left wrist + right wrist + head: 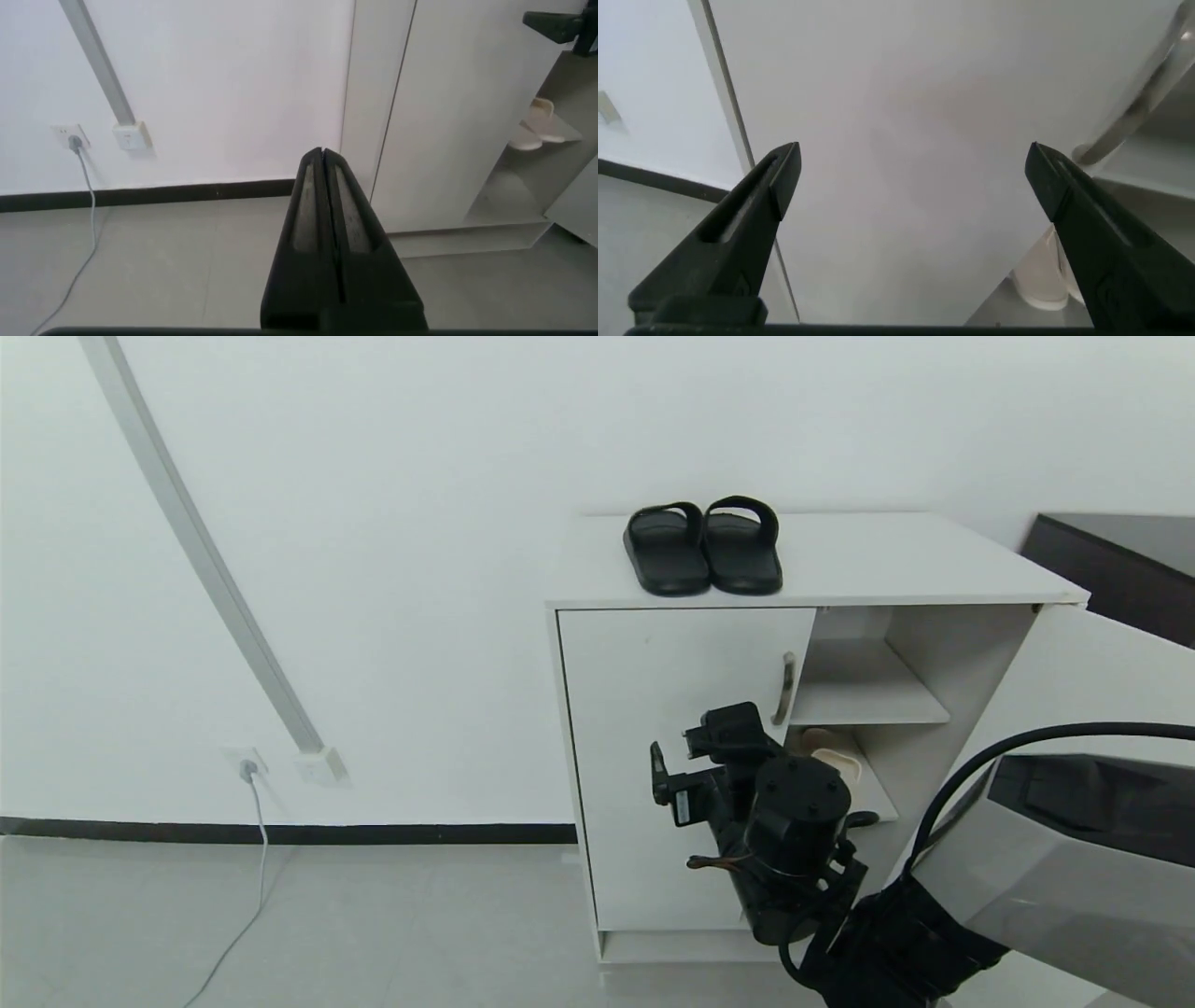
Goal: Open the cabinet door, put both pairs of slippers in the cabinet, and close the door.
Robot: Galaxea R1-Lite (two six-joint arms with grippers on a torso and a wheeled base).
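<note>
My right claw [913, 154] is spread wide and faces the shut left door [635, 709] of the cabinet [887, 555] at close range. That door's handle [786, 688] is up and to its right. Beyond the handle the right door [1092, 663] stands open. The beige slippers [831, 751] lie inside on the lower shelf, just past the shut door's edge. The black slippers [703, 546] sit side by side on the cabinet top, near its front edge, well above my claw. My left claw [322, 159] is pressed closed, low beside the cabinet's left flank. The floor [373, 924] there runs leftward along the wall to a socket [247, 767].
</note>
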